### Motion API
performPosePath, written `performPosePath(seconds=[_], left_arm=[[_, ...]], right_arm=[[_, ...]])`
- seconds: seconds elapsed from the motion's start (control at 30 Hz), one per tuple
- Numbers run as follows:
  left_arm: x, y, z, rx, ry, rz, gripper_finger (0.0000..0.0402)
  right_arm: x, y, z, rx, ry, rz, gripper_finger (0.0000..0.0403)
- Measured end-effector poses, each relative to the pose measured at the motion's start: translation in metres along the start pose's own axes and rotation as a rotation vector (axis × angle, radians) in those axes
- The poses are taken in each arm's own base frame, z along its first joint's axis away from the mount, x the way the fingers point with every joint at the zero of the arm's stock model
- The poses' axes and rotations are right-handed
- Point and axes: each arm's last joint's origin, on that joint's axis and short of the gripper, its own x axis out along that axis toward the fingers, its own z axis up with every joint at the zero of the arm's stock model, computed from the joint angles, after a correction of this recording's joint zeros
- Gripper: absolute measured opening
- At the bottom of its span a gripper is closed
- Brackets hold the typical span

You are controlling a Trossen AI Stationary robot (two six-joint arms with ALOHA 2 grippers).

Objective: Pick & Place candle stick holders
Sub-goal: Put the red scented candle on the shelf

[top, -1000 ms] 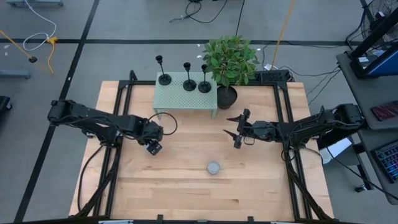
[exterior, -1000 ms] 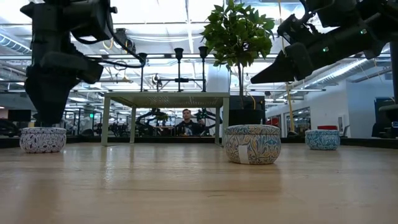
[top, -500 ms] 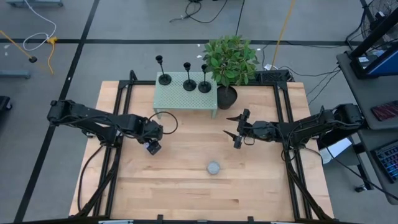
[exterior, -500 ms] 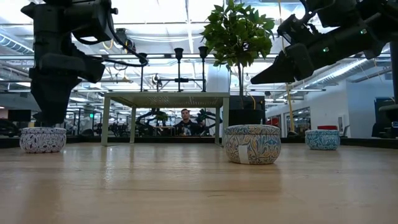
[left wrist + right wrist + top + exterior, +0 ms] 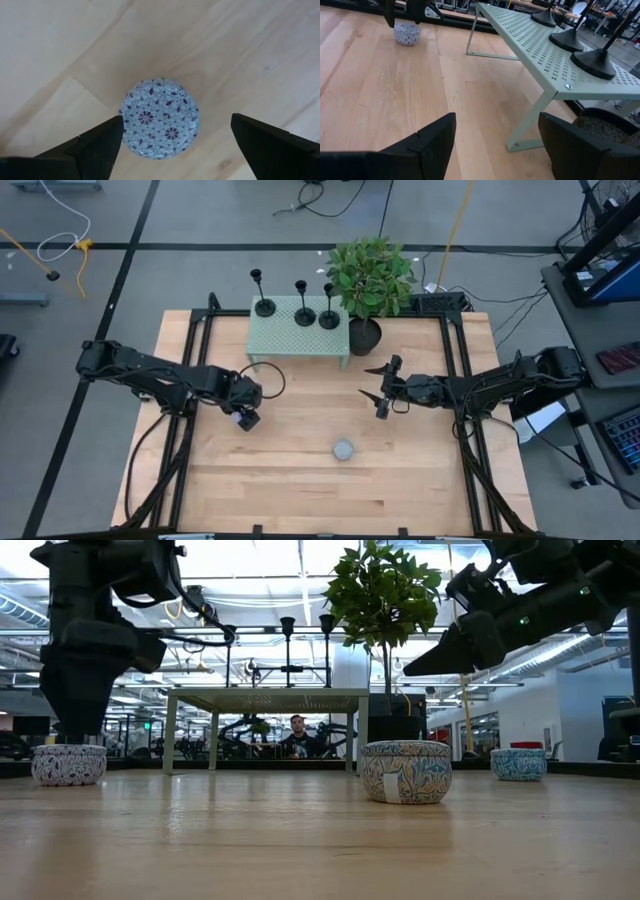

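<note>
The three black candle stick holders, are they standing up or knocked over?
Upright: all three candle stick holders stand on their disc bases on the green perforated stand, stems vertical.

Both arms are matte black, built of slim tubular links joined by bulkier rounded joint housings. A black cable loops free in an arc behind the left gripper (image 5: 243,418), whose head partly hides a pale patterned round tin on the table in the high view. The right gripper (image 5: 380,393) ends in two thin, tapering black fingers (image 5: 425,145) with flat, angular, wedge-like faces. Small green indicator lights glow on the housing just behind those fingers in the low view.
</note>
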Motion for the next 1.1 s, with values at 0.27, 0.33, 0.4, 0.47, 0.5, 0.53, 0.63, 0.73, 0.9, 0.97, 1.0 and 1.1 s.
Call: performPosePath(seconds=[0.27, 0.33, 0.4, 0.47, 0.5, 0.53, 0.63, 0.73, 0.9, 0.97, 1.0, 1.1], left_arm=[[0.014, 0.007, -0.010, -0.044, 0.012, 0.060, 0.0377], [0.017, 0.007, -0.010, -0.056, 0.004, 0.048, 0.0377], [0.020, 0.004, -0.009, -0.056, -0.019, 0.016, 0.0377], [0.021, 0.003, -0.007, -0.053, -0.038, -0.010, 0.0377], [0.022, 0.003, -0.007, -0.052, -0.043, -0.014, 0.0377], [0.022, 0.003, -0.007, -0.052, -0.045, -0.012, 0.0377], [0.024, 0.006, -0.009, -0.058, -0.030, 0.009, 0.0376], [0.029, 0.009, -0.012, -0.076, -0.020, 0.023, 0.0376], [0.036, 0.014, -0.016, -0.103, -0.007, 0.034, 0.0376], [0.037, 0.013, -0.015, -0.092, -0.019, 0.018, 0.0376], [0.037, 0.012, -0.014, -0.081, -0.026, 0.008, 0.0376], [0.037, 0.009, -0.011, -0.053, -0.056, -0.024, 0.0376]], right_arm=[[0.000, 0.000, 0.000, -0.027, 0.000, 0.000, 0.0279], [0.000, 0.000, 0.000, -0.027, 0.000, 0.000, 0.0279], [0.000, 0.000, 0.000, -0.027, -0.001, 0.000, 0.0279], [0.000, 0.000, 0.000, -0.025, -0.004, 0.000, 0.0279], [0.000, 0.000, 0.000, -0.025, -0.005, 0.000, 0.0279], [0.000, 0.000, 0.000, -0.026, -0.004, 0.000, 0.0279], [0.000, 0.000, 0.000, -0.025, -0.004, 0.000, 0.0279], [0.000, 0.000, 0.000, -0.025, -0.004, 0.000, 0.0279], [0.000, 0.000, 0.000, -0.025, -0.005, 0.000, 0.0279], [0.000, 0.000, 0.000, -0.026, -0.005, 0.000, 0.0279], [0.000, 0.000, 0.000, -0.026, -0.005, 0.000, 0.0279], [0.000, 0.000, 0.000, -0.027, -0.005, 0.000, 0.0279]])
